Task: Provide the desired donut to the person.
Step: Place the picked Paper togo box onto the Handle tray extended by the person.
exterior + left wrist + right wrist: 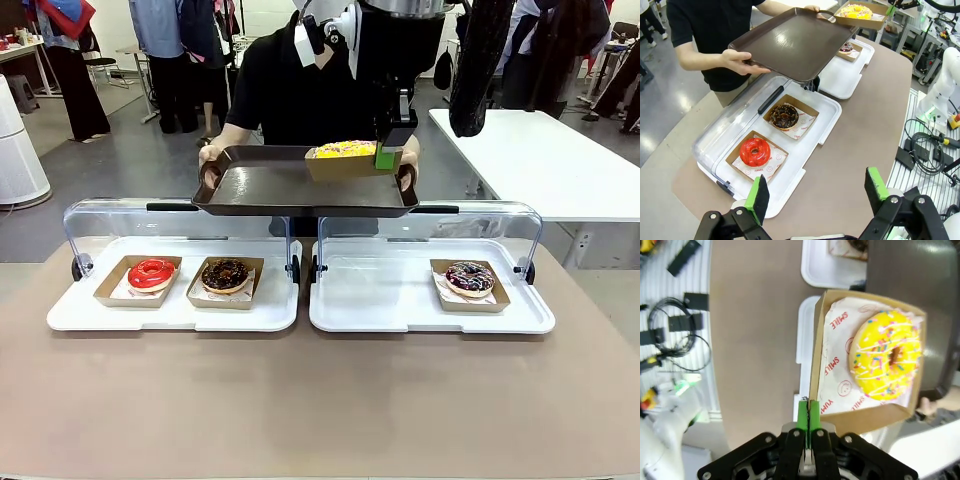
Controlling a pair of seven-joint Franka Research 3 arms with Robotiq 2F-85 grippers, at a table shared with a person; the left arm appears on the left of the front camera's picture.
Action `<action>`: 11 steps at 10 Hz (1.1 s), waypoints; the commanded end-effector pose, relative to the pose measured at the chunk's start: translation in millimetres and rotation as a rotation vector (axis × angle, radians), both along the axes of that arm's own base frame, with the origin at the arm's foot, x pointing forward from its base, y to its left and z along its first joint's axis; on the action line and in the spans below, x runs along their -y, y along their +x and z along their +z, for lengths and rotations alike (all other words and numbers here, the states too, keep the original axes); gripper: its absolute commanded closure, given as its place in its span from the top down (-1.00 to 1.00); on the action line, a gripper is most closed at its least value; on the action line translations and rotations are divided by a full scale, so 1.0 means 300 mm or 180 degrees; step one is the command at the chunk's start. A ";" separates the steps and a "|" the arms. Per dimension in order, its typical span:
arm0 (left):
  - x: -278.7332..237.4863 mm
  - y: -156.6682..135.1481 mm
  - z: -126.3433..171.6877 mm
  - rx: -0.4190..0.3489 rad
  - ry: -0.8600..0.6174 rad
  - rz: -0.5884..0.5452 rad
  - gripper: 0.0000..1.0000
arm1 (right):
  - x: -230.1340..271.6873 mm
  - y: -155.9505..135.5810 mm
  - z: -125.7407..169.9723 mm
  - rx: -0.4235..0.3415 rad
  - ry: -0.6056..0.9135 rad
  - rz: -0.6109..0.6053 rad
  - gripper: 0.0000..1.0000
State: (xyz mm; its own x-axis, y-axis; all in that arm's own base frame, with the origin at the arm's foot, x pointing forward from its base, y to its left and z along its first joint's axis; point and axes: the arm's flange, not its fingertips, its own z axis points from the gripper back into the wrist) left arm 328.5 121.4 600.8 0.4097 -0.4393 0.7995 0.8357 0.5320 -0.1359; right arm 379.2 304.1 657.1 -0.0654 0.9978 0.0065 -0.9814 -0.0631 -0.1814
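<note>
Front view: a brown table (320,400) is seen, with the person (290,90) standing at its far side. A brown serving tray (290,190) is held out level over the table's far edge, its long axis running side to side, with a hand (209,160) gripping each short end.

Below it, two white display trays are laid side by side with their clear lids raised. The left one (170,318) holds a red-glazed donut (151,272) and a chocolate donut (225,274). The right one (430,322) holds a dark sprinkled donut (469,277).

A cardboard carton (340,165) carrying the yellow sprinkled donut (345,150) is found at the serving tray's far corner on the robot's right. In the right wrist view part of the carton is seen overhanging the tray's rim. Whether it rests on the tray cannot be told.

The right gripper (388,157) is clenched on the carton's side wall, green pads pinched together. The tray's open floor lies toward the robot's left from the carton. A short shift that way before release is judged to be needed.

The left gripper (816,192) hangs well apart, jaws spread, nothing held.
</note>
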 end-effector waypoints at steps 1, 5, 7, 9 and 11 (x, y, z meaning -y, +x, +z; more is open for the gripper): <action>0.002 -0.001 0.005 0.0001 -0.0024 -0.0015 1.00 | 0.003 0.074 0.048 0.0229 -0.0036 -0.0191 -0.96; 0.002 -0.001 0.005 0.0001 -0.0024 -0.0015 1.00 | 0.124 0.314 -0.046 0.0010 0.0121 -0.0316 -0.96; 0.002 -0.001 0.005 0.0001 -0.0024 -0.0015 1.00 | 0.155 0.436 -0.107 0.0133 0.0422 0.0037 -0.96; 0.002 -0.001 0.005 0.0001 -0.0024 -0.0015 1.00 | 0.157 0.488 -0.140 0.0172 0.0580 0.0193 -0.96; 0.002 -0.001 0.005 0.0001 -0.0024 -0.0015 1.00 | 0.174 0.526 -0.175 0.0128 0.0595 0.0046 -0.96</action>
State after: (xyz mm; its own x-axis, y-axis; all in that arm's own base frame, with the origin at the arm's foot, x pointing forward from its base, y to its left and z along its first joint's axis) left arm 328.5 121.6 601.0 0.4095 -0.4392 0.7996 0.8357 0.5321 -0.1357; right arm 532.3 255.7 604.4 -0.0875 0.9821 0.1670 -0.9695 -0.0454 -0.2410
